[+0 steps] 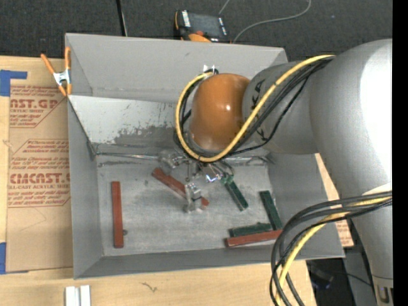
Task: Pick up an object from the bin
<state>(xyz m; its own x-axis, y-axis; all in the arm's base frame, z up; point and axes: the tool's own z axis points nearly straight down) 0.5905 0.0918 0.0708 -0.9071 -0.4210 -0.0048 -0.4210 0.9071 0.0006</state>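
Observation:
My gripper (pixel 192 199) is low over the middle of the bin floor, under the arm's orange dome. It stands on or right above a short reddish-brown stick (pixel 167 180) that lies slanted from upper left to lower right; the stick's right end shows just past the gripper's metal parts. I cannot tell whether the stick is gripped. A dark green stick (pixel 236 196) lies slanted just to the right of the gripper.
A long red bar (pixel 117 214) lies upright along the left part of the floor. At the right, a second green stick (pixel 269 210) lies slanted, with a dark green bar (pixel 250 229) and a red bar (pixel 254 238) by the front wall. The arm covers the bin's right rear.

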